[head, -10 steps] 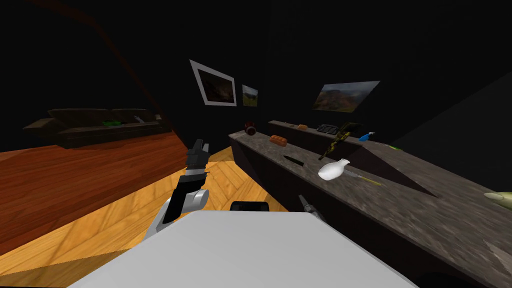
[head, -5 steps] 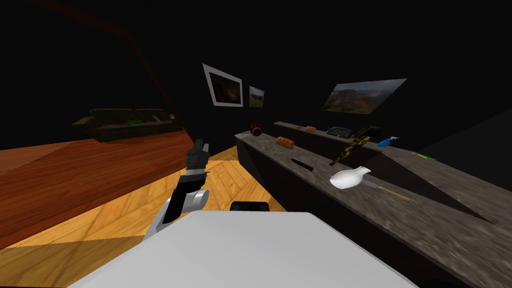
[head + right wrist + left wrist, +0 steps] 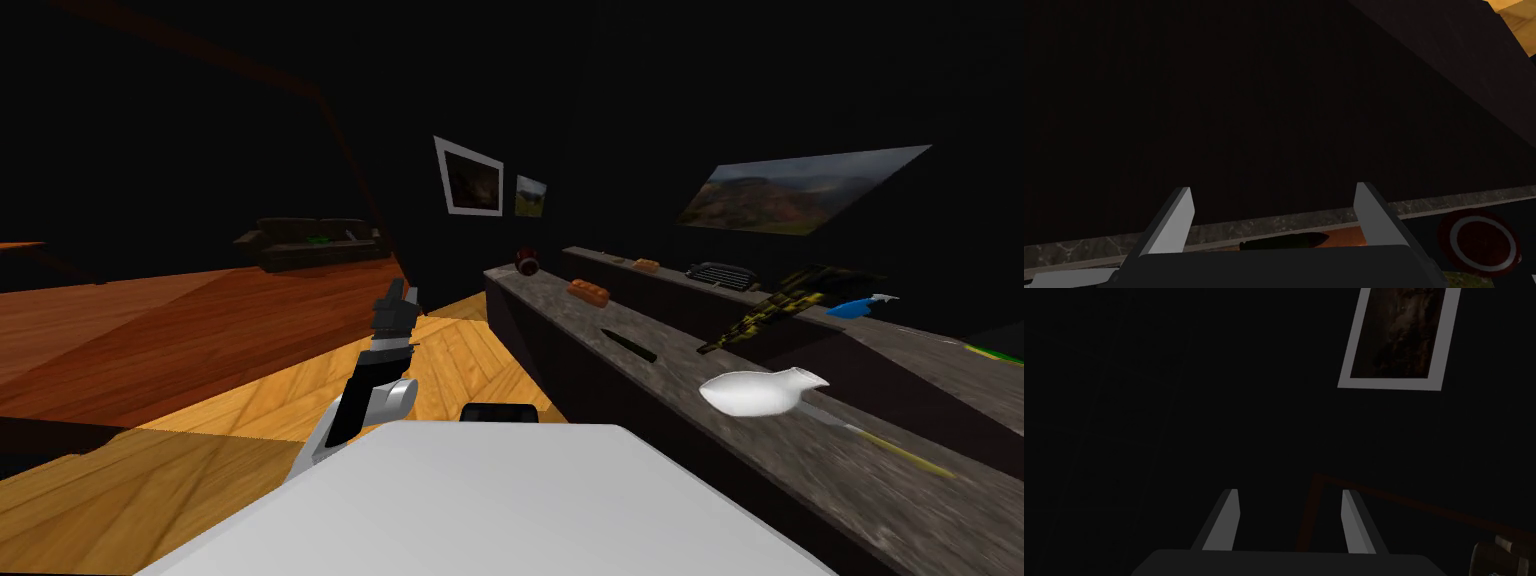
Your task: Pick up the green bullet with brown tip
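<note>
Swung leftward and rolled closer along the counter (image 3: 800, 470) over the last second: sofa (image 3: 315, 240), wall frames and everything on the stone slide together toward the right of the head view, vase (image 3: 760, 392) looming larger. Camera's shift, then, not the things'. Left gripper (image 3: 404, 290) poised out front over the wood floor, at the same spot in the view as before, fingers apart with nothing between. Right gripper (image 3: 1274, 189) spread wide and empty too, facing a flat dark surface, with a strip of stone running across near the fingers' roots. Bullet (image 3: 628, 345) lying flat on the counter's near strip, between vase and orange block (image 3: 588, 291), apart from both; red pot (image 3: 527, 261) farther on at the counter's end. From the right wrist, bullet (image 3: 1284, 242) just beyond the gripper's body, between the lines of the two fingers, untouched: dark green body, brownish pointed end toward the pot. Approach stage by the look of it, nothing grasped yet. Judged small, rigid, smooth and round; probably light enough for a modest squeeze, yet apt to roll on stone and to squirt out from thin blades. Best taken across the thick middle of the body, blades crosswise to the long axis and down close to the stone on either side. Tapering tip to be avoided as too sloped to hold.
</note>
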Motion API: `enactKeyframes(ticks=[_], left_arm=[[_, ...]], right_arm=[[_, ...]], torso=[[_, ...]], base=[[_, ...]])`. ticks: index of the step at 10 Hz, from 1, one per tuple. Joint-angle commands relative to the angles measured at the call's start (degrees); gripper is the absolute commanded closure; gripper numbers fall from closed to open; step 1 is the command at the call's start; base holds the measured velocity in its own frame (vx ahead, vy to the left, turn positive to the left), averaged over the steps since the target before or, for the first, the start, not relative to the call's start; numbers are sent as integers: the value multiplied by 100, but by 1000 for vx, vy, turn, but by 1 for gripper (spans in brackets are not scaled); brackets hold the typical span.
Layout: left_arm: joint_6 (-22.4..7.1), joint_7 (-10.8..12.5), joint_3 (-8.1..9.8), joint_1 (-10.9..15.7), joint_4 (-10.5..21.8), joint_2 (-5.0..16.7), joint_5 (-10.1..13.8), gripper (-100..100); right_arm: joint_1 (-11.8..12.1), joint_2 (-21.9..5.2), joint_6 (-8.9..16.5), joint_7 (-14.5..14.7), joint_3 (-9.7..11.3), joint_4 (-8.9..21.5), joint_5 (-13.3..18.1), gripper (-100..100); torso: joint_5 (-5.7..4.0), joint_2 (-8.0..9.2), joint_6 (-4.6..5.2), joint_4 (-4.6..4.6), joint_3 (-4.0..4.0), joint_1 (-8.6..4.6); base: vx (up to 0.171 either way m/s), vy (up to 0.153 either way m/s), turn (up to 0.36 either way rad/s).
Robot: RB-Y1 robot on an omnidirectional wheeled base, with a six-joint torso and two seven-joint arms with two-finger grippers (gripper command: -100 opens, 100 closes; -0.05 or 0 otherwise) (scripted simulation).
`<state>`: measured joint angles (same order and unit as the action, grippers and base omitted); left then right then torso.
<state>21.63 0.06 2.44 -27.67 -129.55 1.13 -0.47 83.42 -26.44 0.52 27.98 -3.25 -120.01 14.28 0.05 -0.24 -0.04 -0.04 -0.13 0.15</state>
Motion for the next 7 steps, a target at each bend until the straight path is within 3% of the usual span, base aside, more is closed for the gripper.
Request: enactKeyframes(ticks=[1,4,7], left_arm=[[0,0,0,0,0,0,0,0],[0,0,1,-1,0,0,0,0],[0,0,1,-1,0,1,0,0]], right_arm=[[166,-86,101,104,-21,79,28,-100],[593,-306,239,391,-122,310,135,-100],[806,-417,284,527,-179,433,183,-100]], torso=[[0,0,0,0,0,0],[-3,3,6,0,1,-11],[-4,-4,2,-1,-2,-19]], base=[[79,35,79],[88,19,171],[86,-4,153]])
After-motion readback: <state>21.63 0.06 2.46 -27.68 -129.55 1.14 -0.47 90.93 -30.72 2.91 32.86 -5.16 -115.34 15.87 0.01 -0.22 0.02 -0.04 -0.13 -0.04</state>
